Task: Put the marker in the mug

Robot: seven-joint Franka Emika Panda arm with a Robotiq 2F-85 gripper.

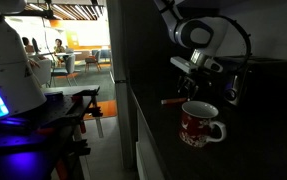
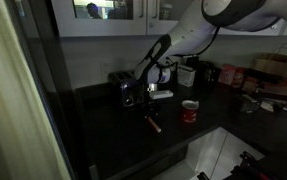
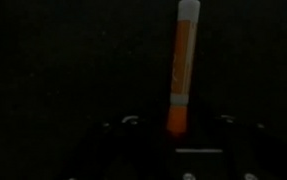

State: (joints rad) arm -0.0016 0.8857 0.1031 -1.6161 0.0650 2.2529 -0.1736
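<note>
The orange marker [image 3: 182, 70] lies on the dark counter and runs up the middle of the wrist view, its near end between my fingers. It also shows in both exterior views [image 1: 173, 101] [image 2: 153, 123]. The red speckled mug [image 1: 200, 123] stands upright on the counter with its handle to one side, a short way from the marker; it shows in both exterior views [image 2: 189, 111]. My gripper [image 3: 178, 128] hangs above the marker's end, open, with its dark fingers well apart on either side and not touching it. It shows in both exterior views [image 1: 196, 70] [image 2: 152, 93].
The scene is very dark. A toaster-like black appliance [image 2: 123, 90] stands behind the gripper. Boxes and a paper bag line the back of the counter. The counter's front edge [image 2: 173, 150] runs close to the marker.
</note>
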